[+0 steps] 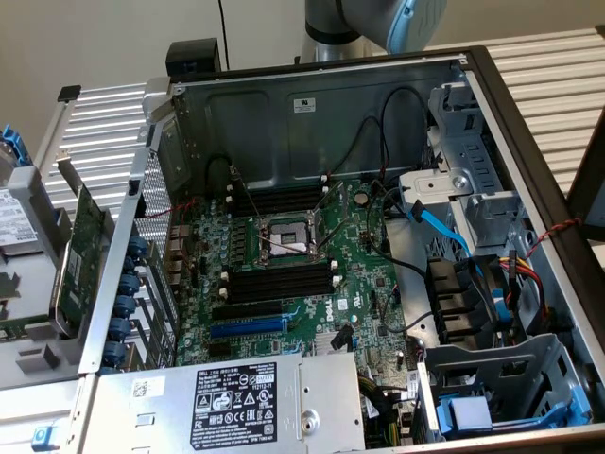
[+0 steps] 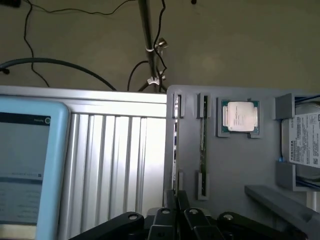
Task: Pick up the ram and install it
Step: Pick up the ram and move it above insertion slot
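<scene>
A: How is the gripper (image 2: 176, 194) seen?

B: In the wrist view its fingers are pressed together, tip against tip. It cannot be told whether anything is pinched between them.

A: What is found nearest to the tips?

B: A grey tray (image 2: 235, 170) is met just past them. The tips are lined up with the end of a narrow slot (image 2: 176, 140), in which a thin strip is seen edge-on. What that strip is cannot be told.

A: And the ram (image 2: 202, 145)?

B: It is seen as a green stick standing on edge in the neighbouring slot, between the first slot and a processor (image 2: 240, 116) seated in its own holder. It is not touched by the gripper.

A: What is seen farther out?

B: A hard drive (image 2: 304, 140) is held at the tray's far side. A ribbed metal table (image 2: 115, 160) lies beside the tray, with a light-blue screen (image 2: 25, 165) on it.

A: And in the exterior view?

B: The arm (image 1: 378, 24) is seen above an opened computer case (image 1: 321, 123). Black memory slots (image 1: 279, 281) are laid bare on its board.
</scene>
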### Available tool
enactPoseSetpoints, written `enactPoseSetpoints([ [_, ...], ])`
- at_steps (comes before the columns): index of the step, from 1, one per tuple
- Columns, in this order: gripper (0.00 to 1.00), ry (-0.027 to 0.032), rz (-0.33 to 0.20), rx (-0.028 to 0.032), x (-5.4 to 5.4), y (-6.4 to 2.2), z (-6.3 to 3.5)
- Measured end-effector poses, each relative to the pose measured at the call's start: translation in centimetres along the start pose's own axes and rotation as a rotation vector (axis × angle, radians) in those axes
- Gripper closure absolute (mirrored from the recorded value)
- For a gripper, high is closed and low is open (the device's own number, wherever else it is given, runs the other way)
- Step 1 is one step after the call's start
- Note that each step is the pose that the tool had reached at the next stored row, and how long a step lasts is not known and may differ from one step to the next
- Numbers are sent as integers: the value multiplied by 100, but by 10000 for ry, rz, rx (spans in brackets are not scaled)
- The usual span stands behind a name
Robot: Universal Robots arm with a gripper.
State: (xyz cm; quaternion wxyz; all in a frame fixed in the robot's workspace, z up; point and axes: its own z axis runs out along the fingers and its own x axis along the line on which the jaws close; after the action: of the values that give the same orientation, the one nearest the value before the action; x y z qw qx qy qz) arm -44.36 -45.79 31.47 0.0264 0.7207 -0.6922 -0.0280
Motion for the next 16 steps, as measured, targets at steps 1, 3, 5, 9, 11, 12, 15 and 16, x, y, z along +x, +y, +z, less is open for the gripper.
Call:
enactPoseSetpoints([
  [1, 87, 0, -1, -9, 10, -27, -47],
  [3, 87, -2, -3, -30, 30, -84, -144],
  [5, 87, -2, -4, -51, 48, -137, -239],
  [9, 87, -4, -12, -111, 83, -246, -422],
  [11, 87, -6, -17, -148, 100, -301, -507],
  [12, 87, -7, -18, -168, 107, -326, -545],
  [15, 87, -9, -29, -223, 127, -411, -655],
  [16, 87, -9, -31, -239, 132, -444, -685],
])
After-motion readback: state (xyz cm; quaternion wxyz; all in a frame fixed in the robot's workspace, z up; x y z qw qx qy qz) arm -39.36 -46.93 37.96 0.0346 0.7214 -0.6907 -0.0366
